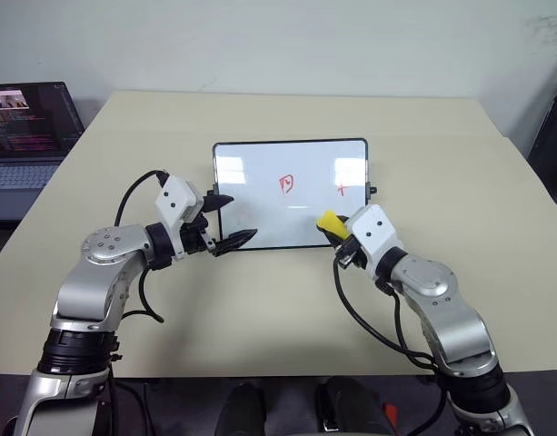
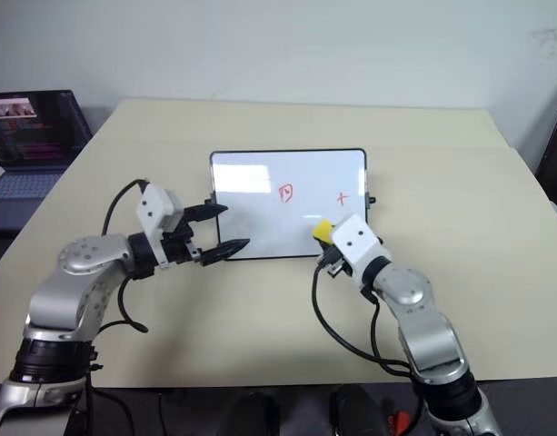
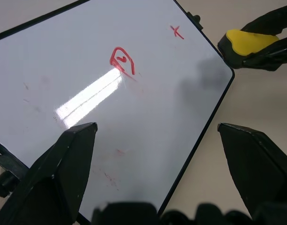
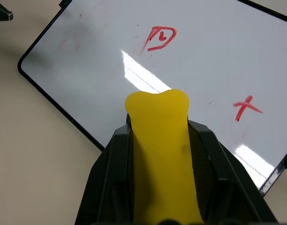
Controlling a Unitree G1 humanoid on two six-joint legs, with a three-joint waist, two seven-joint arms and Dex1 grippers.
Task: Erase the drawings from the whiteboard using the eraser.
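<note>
On the beige worktop (image 1: 260, 318) the whiteboard (image 1: 260, 213) lies flat, two red drawings (image 1: 287, 184) left at its middle and right. At its left edge the left claw (image 1: 225, 220) hovers spread wide, empty, placed to steady the frame. Clamped in the right claw (image 1: 335, 229), the eraser (image 1: 329, 221) sits at the near edge; press it flat and sweep across the cross, then the boxed mark
</note>
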